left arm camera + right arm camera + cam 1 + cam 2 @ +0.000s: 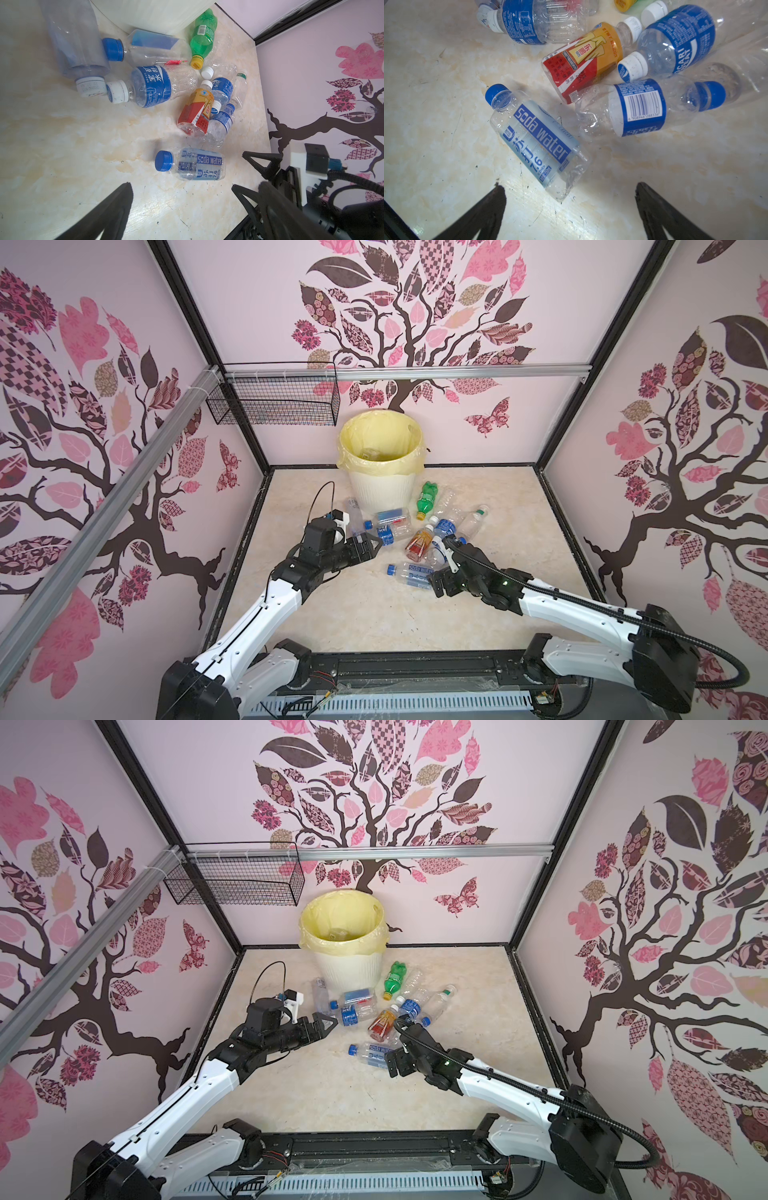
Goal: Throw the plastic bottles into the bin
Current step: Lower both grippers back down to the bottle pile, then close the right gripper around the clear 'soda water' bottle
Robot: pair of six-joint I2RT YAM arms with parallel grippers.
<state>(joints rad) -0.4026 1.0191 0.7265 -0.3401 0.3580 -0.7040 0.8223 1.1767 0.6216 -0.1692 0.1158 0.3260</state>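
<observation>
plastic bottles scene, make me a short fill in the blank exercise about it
The clear plastic soda water bottle has a ____ cap.
The round cream-white ribbed plastic bin is lined with a pale ____ bag.
The right gripper, near the soda water bottle, has its jaws ____.
Missing: blue, yellow, open.

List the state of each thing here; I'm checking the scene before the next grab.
bin: upright, bag-lined, open top.
soda water bottle: lying capped, alone, ungripped.
green bottle: lying capped beside the bin.
amber-red bottle: lying capped, touching clear bottles.
left gripper: open, empty.
right gripper: open, empty, at the soda water bottle's base.
</observation>
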